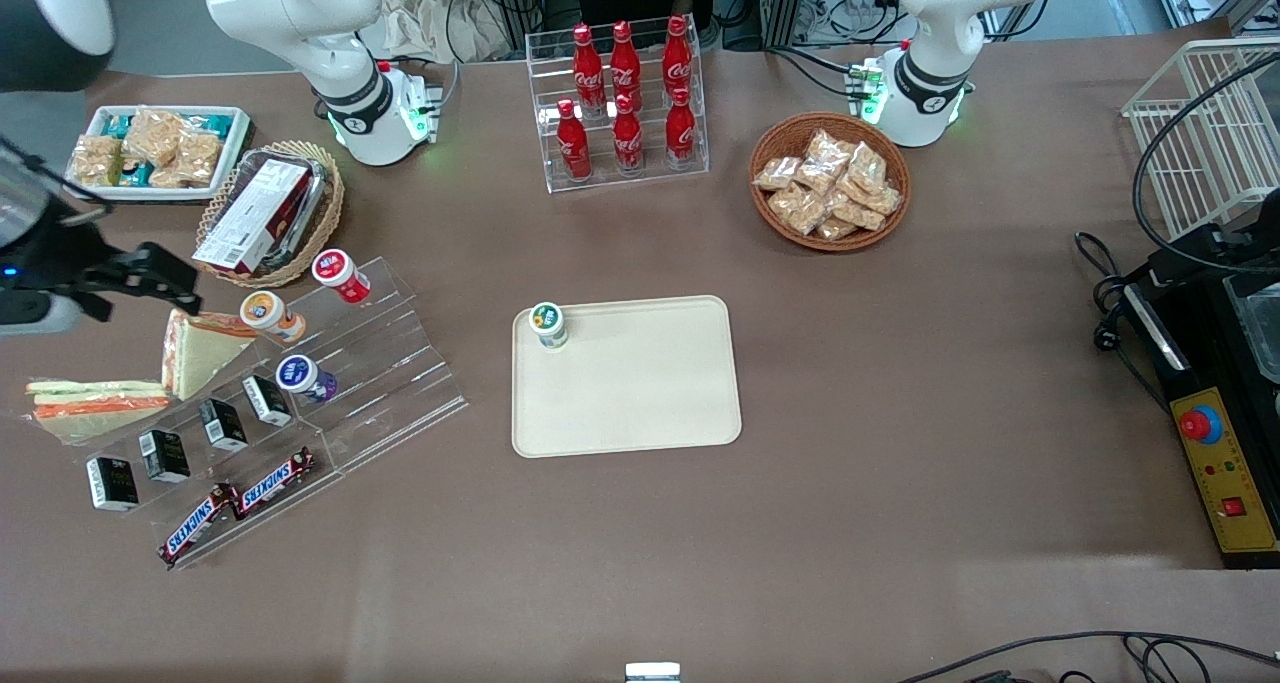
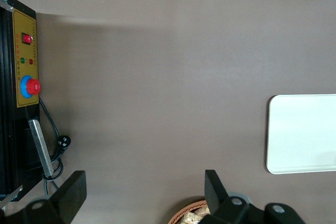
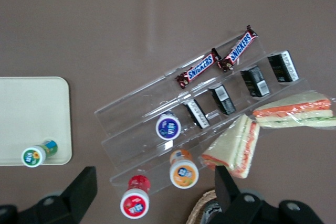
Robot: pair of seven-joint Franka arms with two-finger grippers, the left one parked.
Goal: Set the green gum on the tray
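Note:
The green gum (image 1: pixel 548 324), a small white bottle with a green lid, stands upright on the cream tray (image 1: pixel 640 393), in the tray's corner toward the working arm's end and farther from the front camera. It also shows in the right wrist view (image 3: pixel 35 155) on the tray (image 3: pixel 31 103). One edge of the tray shows in the left wrist view (image 2: pixel 304 129). My right gripper (image 1: pixel 150 275) is open and empty, high above the clear tiered stand (image 1: pixel 380 363), well apart from the gum. In the right wrist view the gripper (image 3: pixel 155 179) hangs over the red-lidded bottle (image 3: pixel 135 202).
The stand holds red-lidded (image 1: pixel 340 274), orange-lidded (image 1: pixel 268 313) and blue-lidded (image 1: pixel 303 376) bottles, black boxes and Snickers bars (image 1: pixel 240 501). Sandwiches (image 1: pixel 200 348) lie beside it. A cola rack (image 1: pixel 625 103), a snack basket (image 1: pixel 830 181), a boxed basket (image 1: pixel 268 213) and a white tub (image 1: pixel 155 151) stand farther back.

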